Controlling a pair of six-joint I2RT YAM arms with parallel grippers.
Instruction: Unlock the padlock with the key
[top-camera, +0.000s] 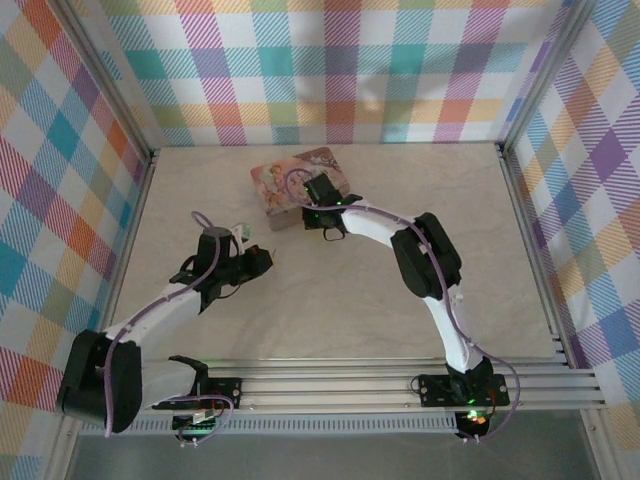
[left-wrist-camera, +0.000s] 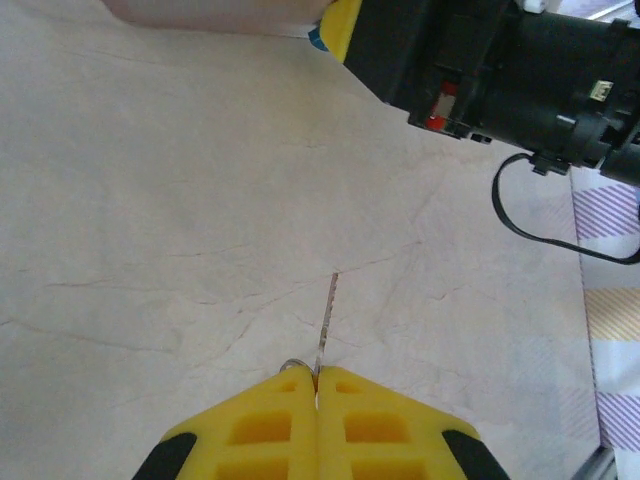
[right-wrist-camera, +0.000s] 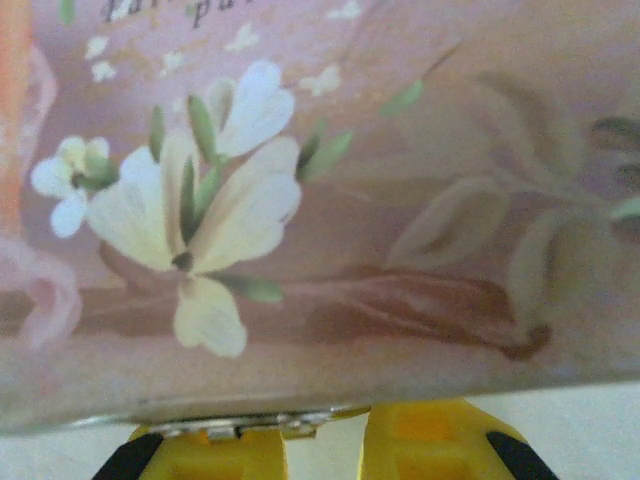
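at the left, the left pincer is closed flat on the key, whose thin blade is seen edge-on, projecting forward from between the fingertips well above the table. the key is judged to be held this way so that the blade is free for insertion and can be aimed along the pincer's own axis. ahead of it, well apart, the pink tin is laid on the table. a small blue patch, taken to be the padlock, is seen at the tin's near lower edge, just beside a yellow finger of the right pincer. in the right wrist view, that pincer is pressed close to the tin's flowered side, its jaws narrow, with a silvery piece at the tin's lower edge by one finger; whether anything is clamped cannot be told. the right pincer is judged to be placed there so that the padlock is steadied for the key. insertion is not yet begun.
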